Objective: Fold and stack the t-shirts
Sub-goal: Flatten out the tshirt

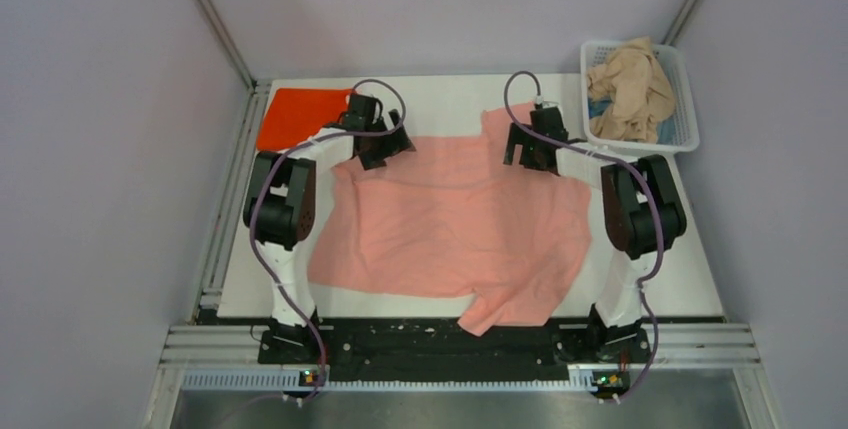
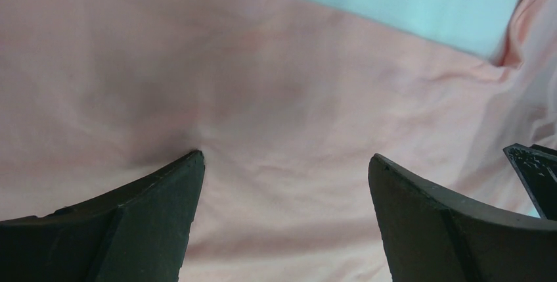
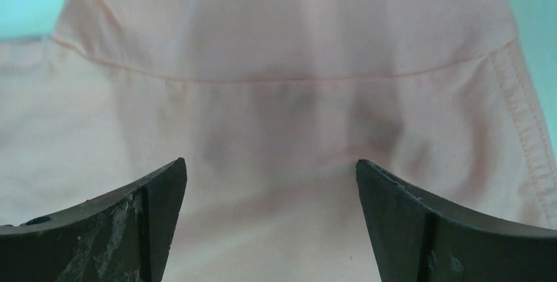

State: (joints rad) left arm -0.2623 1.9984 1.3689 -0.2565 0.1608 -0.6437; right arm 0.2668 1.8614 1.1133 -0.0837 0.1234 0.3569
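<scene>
A salmon-pink t-shirt [image 1: 455, 224] lies spread over the middle of the white table, one sleeve hanging over the near edge. My left gripper [image 1: 385, 149] hovers open over its far left corner; the left wrist view shows only pink cloth [image 2: 282, 98] between the spread fingers [image 2: 164, 210]. Over the shirt's far right part my right gripper [image 1: 528, 152] is open too, with a sleeve seam [image 3: 282, 78] ahead of its fingertips [image 3: 407, 216]. A folded orange-red t-shirt [image 1: 298, 114] lies flat at the far left. A beige-tan t-shirt [image 1: 630, 89] is bunched in the basket.
The white lattice basket [image 1: 684, 99] stands at the far right corner of the table [image 1: 680, 279]. Grey walls enclose the table on the left, right and back. Both arm bases sit on the black rail along the near edge.
</scene>
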